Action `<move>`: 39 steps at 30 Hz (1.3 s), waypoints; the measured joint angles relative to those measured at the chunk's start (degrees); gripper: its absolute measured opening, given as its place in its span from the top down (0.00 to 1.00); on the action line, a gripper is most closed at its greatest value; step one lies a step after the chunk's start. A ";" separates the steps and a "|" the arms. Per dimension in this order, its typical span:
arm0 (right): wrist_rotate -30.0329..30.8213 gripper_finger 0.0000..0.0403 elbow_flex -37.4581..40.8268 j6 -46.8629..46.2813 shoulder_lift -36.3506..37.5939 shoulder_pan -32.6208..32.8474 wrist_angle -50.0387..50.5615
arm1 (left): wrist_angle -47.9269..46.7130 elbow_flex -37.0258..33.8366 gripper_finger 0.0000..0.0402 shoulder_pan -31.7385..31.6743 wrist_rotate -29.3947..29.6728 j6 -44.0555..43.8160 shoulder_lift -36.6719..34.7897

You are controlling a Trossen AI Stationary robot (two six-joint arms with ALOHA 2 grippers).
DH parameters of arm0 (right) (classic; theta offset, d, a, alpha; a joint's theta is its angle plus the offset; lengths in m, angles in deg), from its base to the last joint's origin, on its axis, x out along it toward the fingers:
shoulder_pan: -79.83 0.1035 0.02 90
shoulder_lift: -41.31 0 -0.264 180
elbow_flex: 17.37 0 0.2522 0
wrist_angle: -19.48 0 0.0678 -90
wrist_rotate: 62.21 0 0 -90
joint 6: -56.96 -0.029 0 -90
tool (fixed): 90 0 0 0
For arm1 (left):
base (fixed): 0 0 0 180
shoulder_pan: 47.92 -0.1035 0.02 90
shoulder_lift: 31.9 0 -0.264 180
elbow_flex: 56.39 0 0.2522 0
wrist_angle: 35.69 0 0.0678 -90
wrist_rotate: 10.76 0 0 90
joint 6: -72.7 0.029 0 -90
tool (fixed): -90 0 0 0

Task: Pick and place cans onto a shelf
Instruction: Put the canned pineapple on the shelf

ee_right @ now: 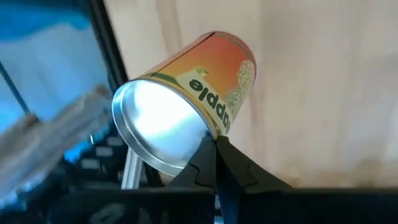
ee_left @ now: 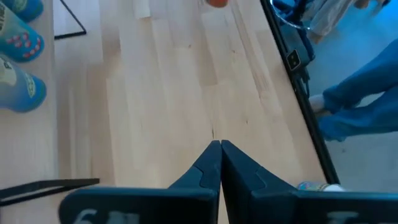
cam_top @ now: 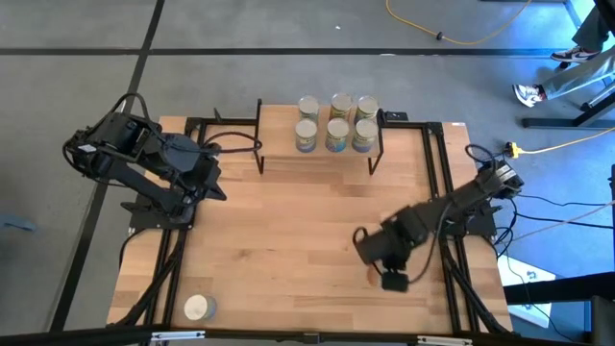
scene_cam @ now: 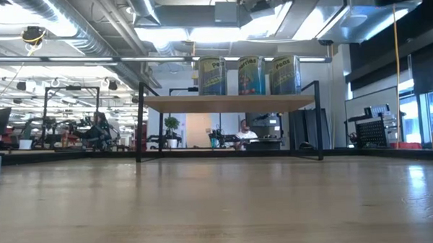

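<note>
The wooden table (cam_top: 288, 231) is seen from above with the shelf (cam_top: 279, 130) set at its far edge. Six cans (cam_top: 335, 123) are already stood on the shelf in two rows of three. A seventh can (cam_top: 198, 308) is left upright near the table's near left corner, well apart from both arms.

The left arm (cam_top: 144, 159) is parked at the far left of the table. The left gripper (ee_left: 220, 144) is closed on nothing, its fingers pressed together above bare wood.

The right arm (cam_top: 452, 207) is reached in over the near right part of the table. There an orange can (ee_right: 193, 106) is found standing upright, its silver end turned toward the wrist camera. The right gripper (ee_right: 215, 140) is clenched with nothing between its fingers, its tips just at the can's rim.

The step in hand is judged to be picking up this standing can. The fingers should be opened wide first, then lowered astride the label so that the curved wall is squeezed across its width. A can standing up is likely to tip when nudged, so a slow, centred approach is advised. It need not be turned upright before it is set on the shelf.
</note>
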 joint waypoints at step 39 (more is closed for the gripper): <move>3.62 1.00 -8.98 6.36 -14.28 -27.15 -14.67 | -1.57 0.00 1.00 -0.09 2.99 19.07 5.11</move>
